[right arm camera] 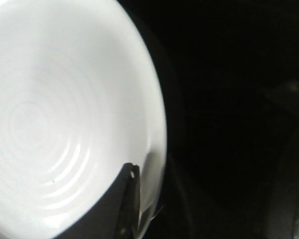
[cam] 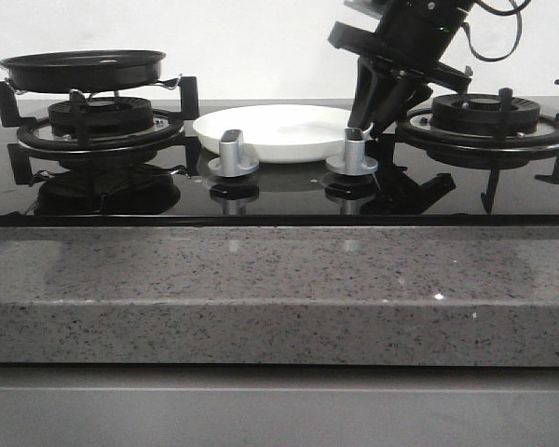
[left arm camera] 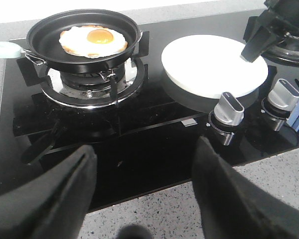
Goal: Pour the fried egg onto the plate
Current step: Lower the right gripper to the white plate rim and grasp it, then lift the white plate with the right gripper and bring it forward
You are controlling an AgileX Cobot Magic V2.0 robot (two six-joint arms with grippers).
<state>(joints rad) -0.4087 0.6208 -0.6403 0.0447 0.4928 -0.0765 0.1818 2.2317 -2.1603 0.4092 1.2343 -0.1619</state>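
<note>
Left jaws: your left gripper (left arm camera: 144,194) is held well up over the near edge of the hob, its two dark fingers (left arm camera: 65,189) spread wide apart with nothing between them.
Right jaws: your right gripper (cam: 377,110) reaches down at the right rim of the plate; the front view shows its fingers close together at that rim, and the right wrist view shows one finger (right arm camera: 127,199) lying over the plate's inner edge. You cannot tell from these views whether it has a grip on the rim.
Surface: a speckled grey stone surface (cam: 261,289) runs along the front, carrying a glossy black glass hob (left arm camera: 139,149).
Knobs: two silver control knobs (cam: 233,154) stand side by side on the glass, just in front of the plate.
Plate: the plate (cam: 279,130), plain white and bare, rests on the glass between the two burners, behind the knobs.
Right burner: a black burner grate (cam: 484,126) sits just beside the plate, on your right.
Pan: a black frying pan (left arm camera: 82,37) sits on the left burner's grate, well apart from both grippers.
Fried egg: the fried egg (left arm camera: 93,41) lies flat inside the pan, its orange yolk facing up.
</note>
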